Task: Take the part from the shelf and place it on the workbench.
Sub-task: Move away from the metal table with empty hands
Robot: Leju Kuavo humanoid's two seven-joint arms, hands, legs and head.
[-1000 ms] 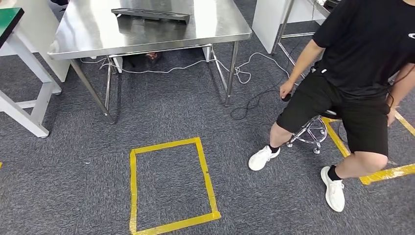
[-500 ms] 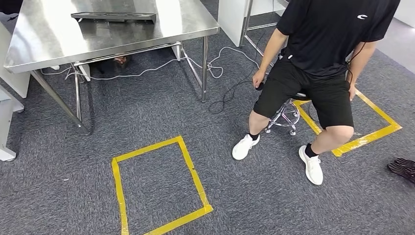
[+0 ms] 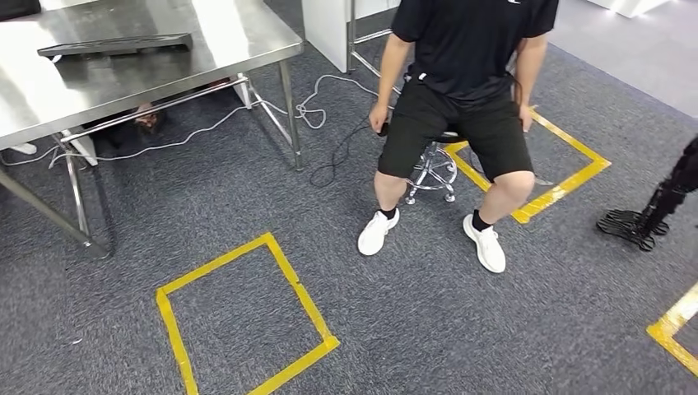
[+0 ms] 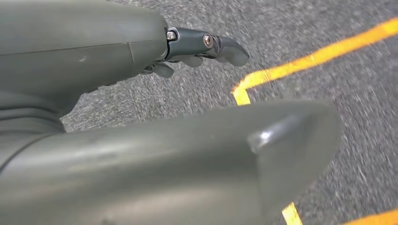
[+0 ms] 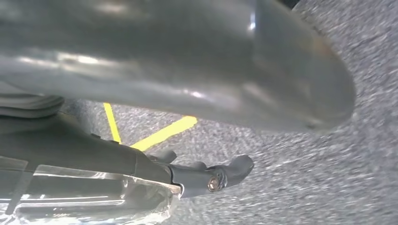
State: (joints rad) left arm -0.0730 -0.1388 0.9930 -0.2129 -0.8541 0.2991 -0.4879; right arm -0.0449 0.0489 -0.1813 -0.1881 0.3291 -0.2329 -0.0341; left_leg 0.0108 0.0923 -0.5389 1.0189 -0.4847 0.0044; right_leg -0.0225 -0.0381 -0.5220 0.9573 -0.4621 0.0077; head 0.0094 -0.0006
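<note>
At the right hand, dark fingers gently curled, thumb well apart from them. Just beside those fingers, on the back of the hand, a clear glossy thing, long axis seemingly running along the hand. Possibly the part in a wrapper, but too blurred and cropped to tell, and not clamped between fingers and thumb.

At the left hand, fingers lightly bent, apart from the thumb, nothing between them. Beyond both hands, grey carpet with yellow tape.

Farther out, a taped square near and slightly left. At far left, a steel table, probably the workbench, bearing a dark flat tray with its long axis left to right. To the right of the table, a person seated on a stool, cables between.

Judged from this: table off to the left, so closer to the left arm, while neither hand grips a part. Next move, then: keep turning right, away from the table, clear of the seated person.
</note>
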